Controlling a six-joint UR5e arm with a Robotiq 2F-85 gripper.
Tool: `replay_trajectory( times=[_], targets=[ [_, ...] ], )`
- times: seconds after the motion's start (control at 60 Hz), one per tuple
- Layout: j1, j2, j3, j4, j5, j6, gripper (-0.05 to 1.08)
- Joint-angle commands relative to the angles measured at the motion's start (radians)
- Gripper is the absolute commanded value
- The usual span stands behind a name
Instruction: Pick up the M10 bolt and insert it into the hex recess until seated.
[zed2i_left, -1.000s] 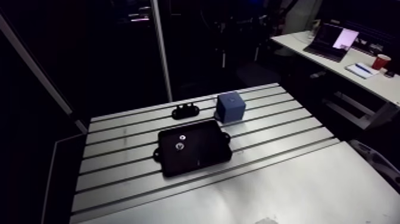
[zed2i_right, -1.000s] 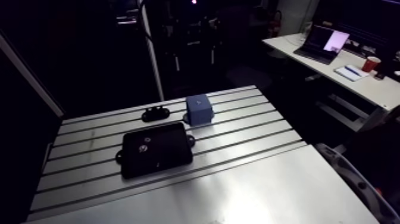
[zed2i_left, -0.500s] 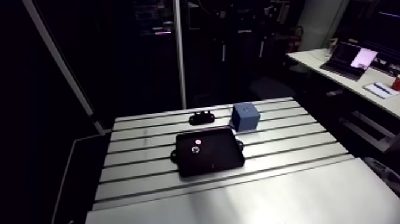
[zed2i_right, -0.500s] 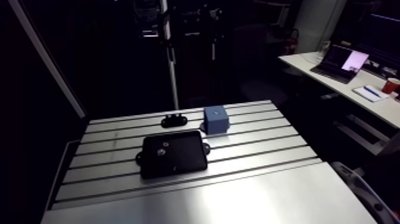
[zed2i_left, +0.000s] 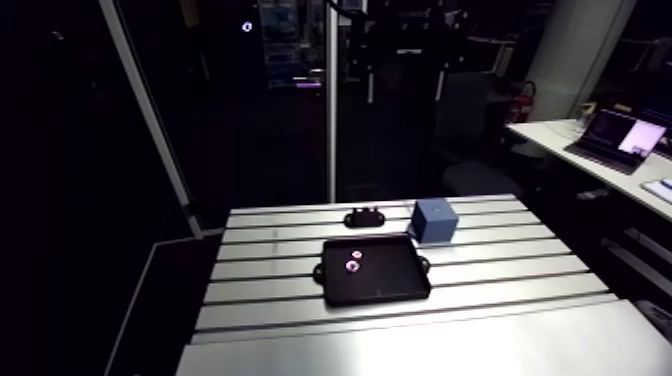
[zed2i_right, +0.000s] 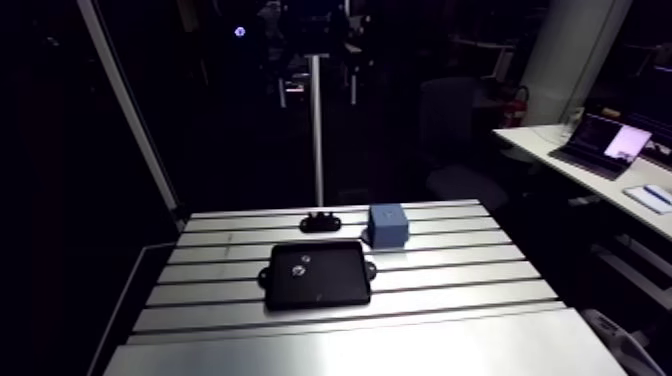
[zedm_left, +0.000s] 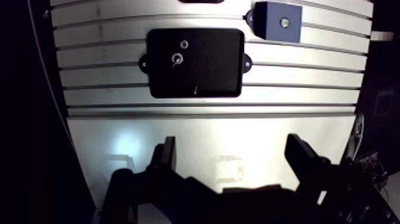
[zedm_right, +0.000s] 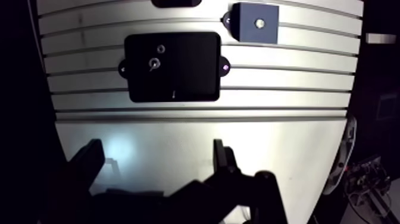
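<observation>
Wrist view: gripper (zedm_left: 232, 143) fingers spread wide, nothing between them, over bare table (zedm_left: 268, 128). I read the M10 bolt (zedm_left: 177, 58) lying in the black tray (zedm_left: 208, 77), well ahead of the gripper. Blue block (zedm_left: 268, 27) with its recess (zedm_left: 285, 23) sits just beyond the tray's corner.

Near half of table (zedm_left: 208, 137) bare, passable. Black tray (zedm_left: 220, 65) lying low mid-table; blue block (zedm_left: 271, 21) standing at its far right corner, black fixture (zed2i_left: 365, 217) behind.
</observation>
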Motion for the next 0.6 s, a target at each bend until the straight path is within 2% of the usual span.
replay_trajectory(
  times=[0.017,0.117,0.2,0.333,0.6],
  targets=[
    [0.005,-0.027,-0.023,0.010,0.019,-0.003,0.01],
    [0.005,-0.030,-0.009,0.007,0.013,-0.005,0.01],
    [0.006,-0.030,0.008,-0.002,0.001,-0.005,0.01],
    [0.008,-0.038,0.021,-0.017,0.002,-0.007,0.01],
    [0.029,-0.101,0.062,-0.086,0.004,-0.007,0.01]
  ],
)
